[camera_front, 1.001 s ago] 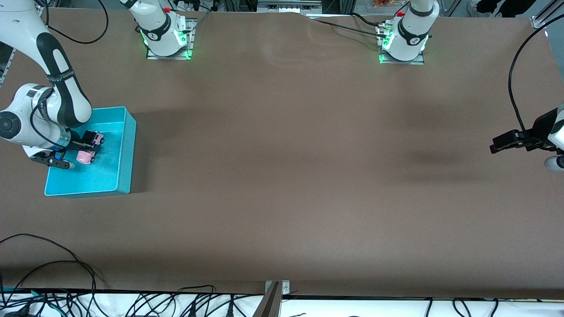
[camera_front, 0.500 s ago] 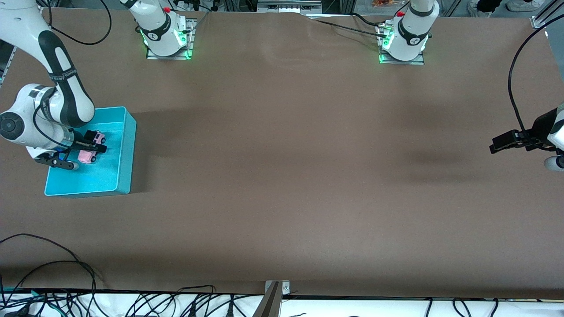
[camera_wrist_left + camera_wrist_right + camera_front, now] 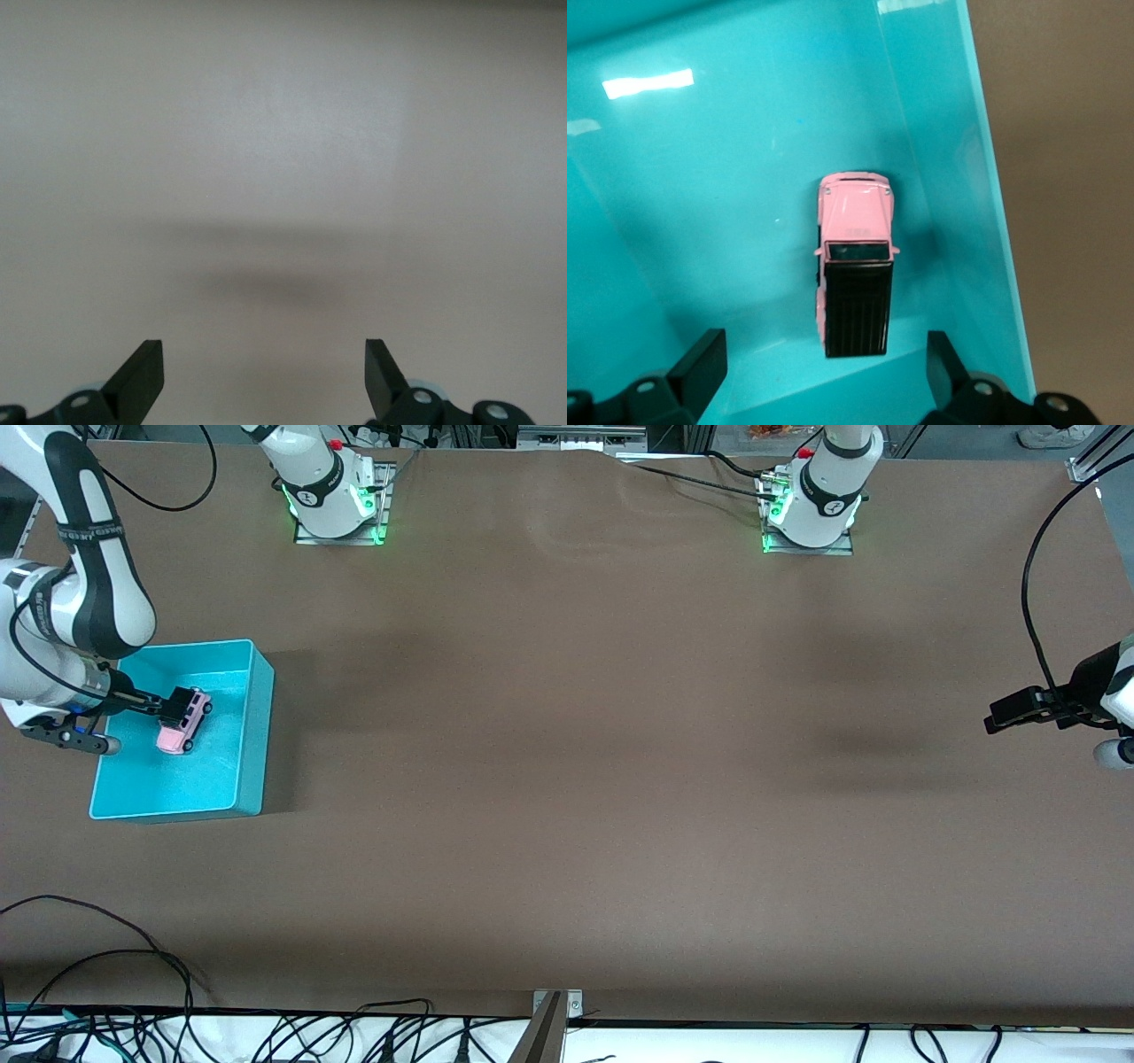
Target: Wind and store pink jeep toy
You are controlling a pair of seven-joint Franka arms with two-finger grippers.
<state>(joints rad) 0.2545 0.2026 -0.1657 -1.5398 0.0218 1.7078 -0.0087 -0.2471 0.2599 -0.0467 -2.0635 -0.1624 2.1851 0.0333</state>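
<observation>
Right gripper [image 3: 824, 372] open over one pink jeep toy [image 3: 853, 262] in bin [image 3: 700, 177].

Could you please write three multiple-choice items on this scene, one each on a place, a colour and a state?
1. Where is the pink jeep toy?
A. in the turquoise bin
B. on the bare table
C. held in the air

2. What colour is the jeep's roof?
A. white
B. black
C. turquoise

3. How is the right end effector?
A. shut on the jeep
B. shut on nothing
C. open over the bin

Answers:
1 A, the jeep sits on the bin's floor in both the front and right wrist views.
2 B, the right wrist view shows a black roof on a pink body.
3 C, its fingers stand apart above the jeep. The left end effector waits open over bare table.
</observation>
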